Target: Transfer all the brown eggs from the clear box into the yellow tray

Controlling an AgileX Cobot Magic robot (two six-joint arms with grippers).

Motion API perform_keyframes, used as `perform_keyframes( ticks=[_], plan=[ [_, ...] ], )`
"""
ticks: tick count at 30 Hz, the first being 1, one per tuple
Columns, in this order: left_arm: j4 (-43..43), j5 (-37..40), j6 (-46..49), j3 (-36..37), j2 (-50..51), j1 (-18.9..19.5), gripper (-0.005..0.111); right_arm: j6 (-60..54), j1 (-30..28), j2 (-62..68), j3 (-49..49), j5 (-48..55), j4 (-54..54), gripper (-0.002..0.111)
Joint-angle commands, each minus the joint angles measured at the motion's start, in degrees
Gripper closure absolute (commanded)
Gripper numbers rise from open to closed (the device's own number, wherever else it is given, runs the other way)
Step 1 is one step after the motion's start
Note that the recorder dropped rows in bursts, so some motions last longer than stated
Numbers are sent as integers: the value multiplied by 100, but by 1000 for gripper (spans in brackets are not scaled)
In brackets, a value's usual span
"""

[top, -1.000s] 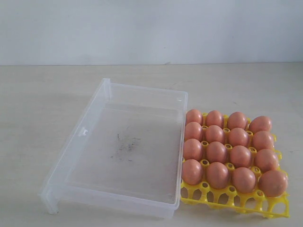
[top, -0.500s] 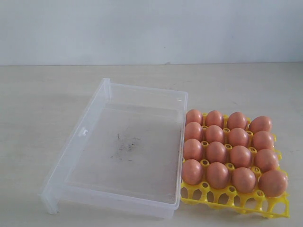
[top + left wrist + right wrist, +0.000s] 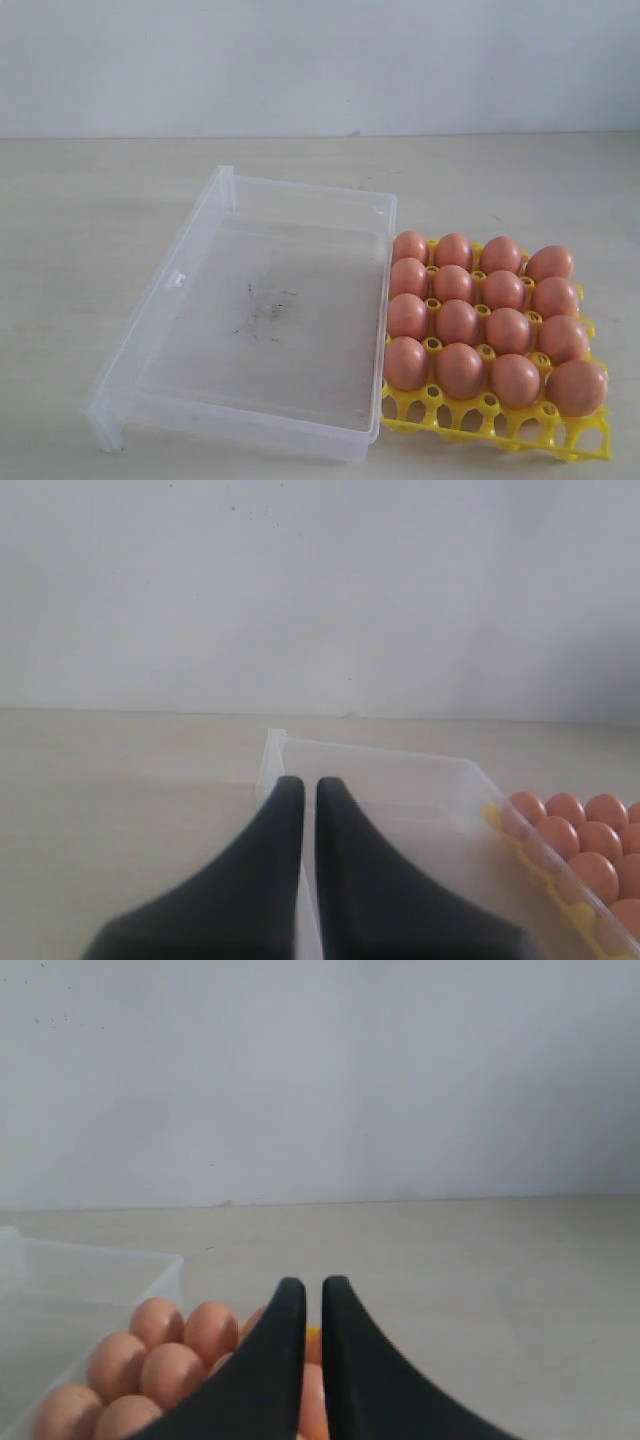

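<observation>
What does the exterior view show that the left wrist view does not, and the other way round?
Only the exterior view shows the whole yellow tray with all sixteen brown eggs in it, and dark specks on the floor of the clear box. Only the left wrist view shows the left gripper, fingers almost together, holding nothing. Both show the box, some eggs beside it and the table.

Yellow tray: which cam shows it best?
Exterior view: the whole yellow tray shows, brown eggs in every cup. Left wrist view catches only a blurred yellow edge by the clear box wall. Right wrist view: just a yellow speck between eggs.
</observation>
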Motion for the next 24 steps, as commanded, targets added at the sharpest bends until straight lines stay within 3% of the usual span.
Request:
perform_keyframes(
  ticks=[1,9,15,24],
  plan=[
    [-13,-1,-47,15,-15,-45,103,-665,-386,-48,27,-236,-221,109],
    [-13,-1,-47,15,-15,-45,103,-2016,-417,-48,27,100,-221,109],
    [-13,-32,-47,15,-15,-45,103,-2183,-417,-48,27,1144,-221,109],
    [-13,-32,-47,15,-15,-45,103,-2219,-417,-48,27,948,-207,109]
  ],
)
